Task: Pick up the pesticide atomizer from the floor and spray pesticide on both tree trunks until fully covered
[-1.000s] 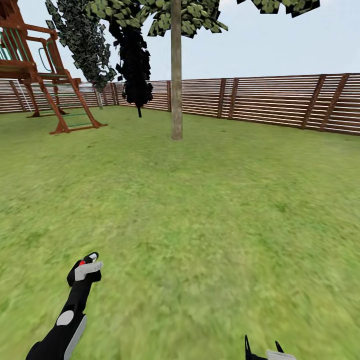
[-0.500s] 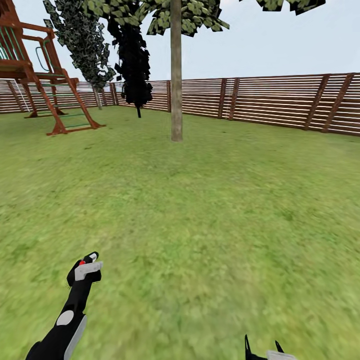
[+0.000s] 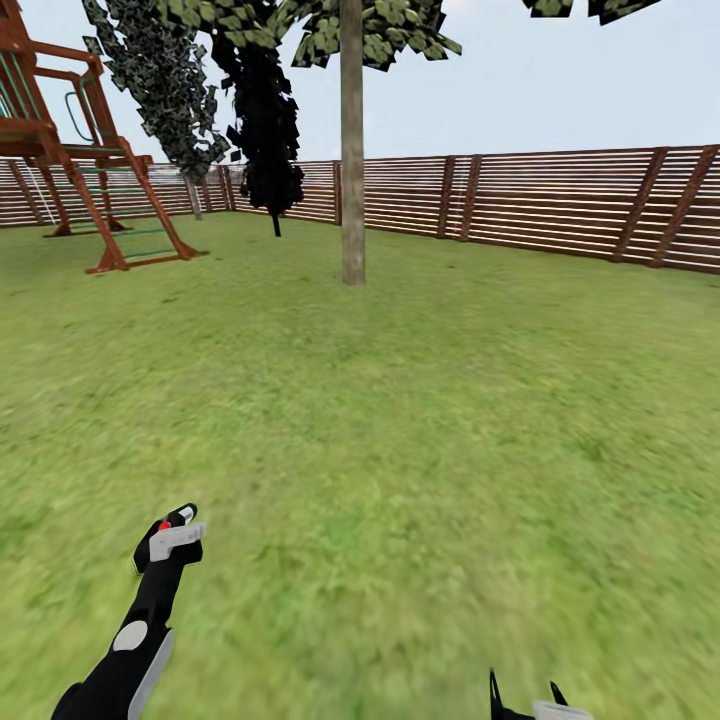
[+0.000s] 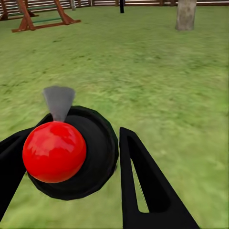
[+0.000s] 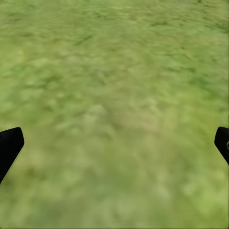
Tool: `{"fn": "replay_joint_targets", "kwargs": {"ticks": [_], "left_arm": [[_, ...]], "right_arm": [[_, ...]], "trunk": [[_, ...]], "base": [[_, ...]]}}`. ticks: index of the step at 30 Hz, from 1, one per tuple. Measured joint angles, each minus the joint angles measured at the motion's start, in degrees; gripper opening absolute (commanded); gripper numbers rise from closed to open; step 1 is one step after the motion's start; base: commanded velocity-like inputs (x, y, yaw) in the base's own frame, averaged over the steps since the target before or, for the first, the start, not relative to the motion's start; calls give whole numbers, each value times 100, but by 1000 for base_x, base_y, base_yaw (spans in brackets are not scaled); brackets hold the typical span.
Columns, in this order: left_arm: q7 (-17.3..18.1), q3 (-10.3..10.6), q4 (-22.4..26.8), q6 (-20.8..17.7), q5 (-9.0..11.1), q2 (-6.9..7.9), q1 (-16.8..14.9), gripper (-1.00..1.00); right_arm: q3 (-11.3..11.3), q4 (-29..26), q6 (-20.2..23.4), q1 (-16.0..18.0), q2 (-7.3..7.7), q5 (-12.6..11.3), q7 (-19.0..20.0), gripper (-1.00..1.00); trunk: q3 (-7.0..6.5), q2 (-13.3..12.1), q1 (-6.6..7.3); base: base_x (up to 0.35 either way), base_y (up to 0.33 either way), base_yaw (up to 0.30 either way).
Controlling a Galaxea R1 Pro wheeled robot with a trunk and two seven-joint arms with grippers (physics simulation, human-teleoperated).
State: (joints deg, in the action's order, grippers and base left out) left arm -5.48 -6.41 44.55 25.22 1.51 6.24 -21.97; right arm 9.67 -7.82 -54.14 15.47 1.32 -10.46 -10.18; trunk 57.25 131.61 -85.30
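Observation:
My left gripper (image 3: 170, 535) is shut on the pesticide atomizer (image 3: 164, 526), held low over the grass. In the left wrist view the atomizer (image 4: 98, 152) is a black round body with a red ball on top and a grey nozzle, sitting between the two black fingers (image 4: 143, 186). A tree with a pale straight trunk (image 3: 352, 170) stands ahead on the lawn, and its trunk base (image 4: 186, 14) also shows in the left wrist view. A second, dark-leaved tree (image 3: 268, 120) stands farther back by the fence. My right gripper (image 3: 527, 698) is open over bare grass (image 5: 114, 95).
A brown slat fence (image 3: 560, 205) closes the lawn at the back and right. A wooden play set (image 3: 90, 170) with a ladder stands at the far left. Another leafy tree (image 3: 160, 80) rises behind it. Open grass (image 3: 420, 430) lies between me and the trunk.
The whole view has shifted slightly: the camera has moved, so the play set sits a little further left and the trunk's base a little lower. Both grippers hold the same pose.

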Motion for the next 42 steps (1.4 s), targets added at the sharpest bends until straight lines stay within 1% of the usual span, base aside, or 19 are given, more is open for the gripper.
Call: {"fn": "replay_joint_targets", "kwargs": {"ticks": [42], "left_arm": [[0, 6, -7, 0, 0, 0, 0, -100]], "right_arm": [[0, 0, 0, 0, 0, 0, 4, 100]], "trunk": [[0, 0, 0]], "base": [[342, 0, 0]]}}
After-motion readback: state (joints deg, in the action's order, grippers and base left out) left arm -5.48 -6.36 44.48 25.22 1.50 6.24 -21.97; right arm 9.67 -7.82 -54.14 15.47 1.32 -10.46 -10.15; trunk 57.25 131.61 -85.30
